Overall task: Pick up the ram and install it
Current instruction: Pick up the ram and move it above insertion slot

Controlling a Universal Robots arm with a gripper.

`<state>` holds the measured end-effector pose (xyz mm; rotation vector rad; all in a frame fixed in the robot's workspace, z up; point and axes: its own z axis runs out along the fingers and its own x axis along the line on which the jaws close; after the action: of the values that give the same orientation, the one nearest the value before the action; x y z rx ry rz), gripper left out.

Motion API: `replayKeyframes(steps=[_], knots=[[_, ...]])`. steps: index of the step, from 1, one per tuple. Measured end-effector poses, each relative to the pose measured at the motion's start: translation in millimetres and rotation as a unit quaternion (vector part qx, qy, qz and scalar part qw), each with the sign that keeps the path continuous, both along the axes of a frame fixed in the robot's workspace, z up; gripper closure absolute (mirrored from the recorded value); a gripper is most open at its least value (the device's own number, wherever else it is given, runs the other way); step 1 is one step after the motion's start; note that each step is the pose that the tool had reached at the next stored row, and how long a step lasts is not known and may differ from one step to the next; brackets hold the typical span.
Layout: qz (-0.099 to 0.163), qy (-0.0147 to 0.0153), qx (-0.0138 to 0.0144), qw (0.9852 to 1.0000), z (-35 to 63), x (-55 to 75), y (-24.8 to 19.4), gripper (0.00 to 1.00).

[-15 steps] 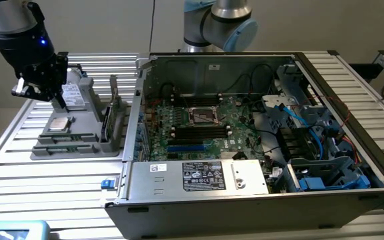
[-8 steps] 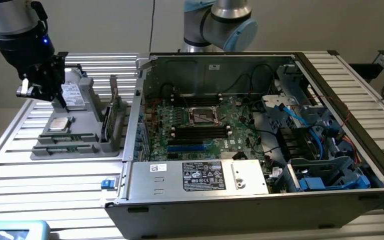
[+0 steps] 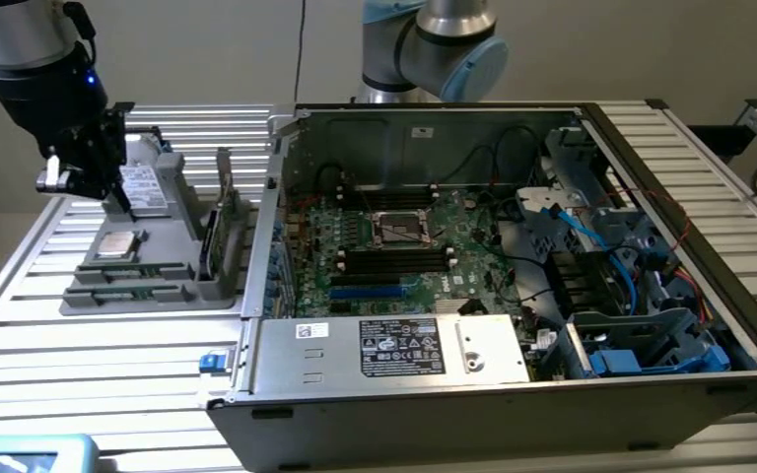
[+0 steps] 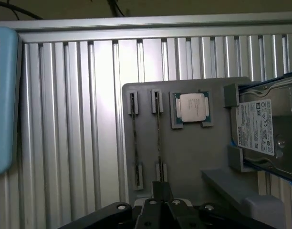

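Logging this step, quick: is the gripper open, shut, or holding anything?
Gripper: shut, holding nothing; it hovers above the grey tray, by a ram stick.

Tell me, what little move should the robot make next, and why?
Probably lower the gripper toward the ram stick nearest the CPU. That stick stands on edge in the gray tray's slot, untouched, and the gripper hangs above it, roughly in line.
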<state>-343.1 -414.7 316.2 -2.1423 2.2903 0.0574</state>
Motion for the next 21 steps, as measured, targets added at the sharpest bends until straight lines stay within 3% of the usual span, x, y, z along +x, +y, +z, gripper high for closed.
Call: replayKeyframes(steps=[4, 7, 8, 9, 14, 18, 21], knots=[[0.0, -0.0001, 0.0, 1.0, -0.2, -3.3, -0.1, 0.82], [0.0, -0.0002, 0.0001, 1.0, -1.8, -4.4, -1.6, 0.64], [0.0, -0.0002, 0.0001, 1.0, -3.6, -4.6, -2.3, 0.64], [0.0, -0.0001, 0.0, 1.0, -5.3, -4.8, -2.7, 0.58], [0.002, 0.0, 0.0, 1.0, -14.3, -4.9, -7.0, 0.58], [0.004, 0.0035, 0.0, 1.0, -21.5, -4.9, -16.8, 0.58], [0.005, 0.0037, 0.0, 1.0, -27.1, -4.8, -20.4, 0.58]])
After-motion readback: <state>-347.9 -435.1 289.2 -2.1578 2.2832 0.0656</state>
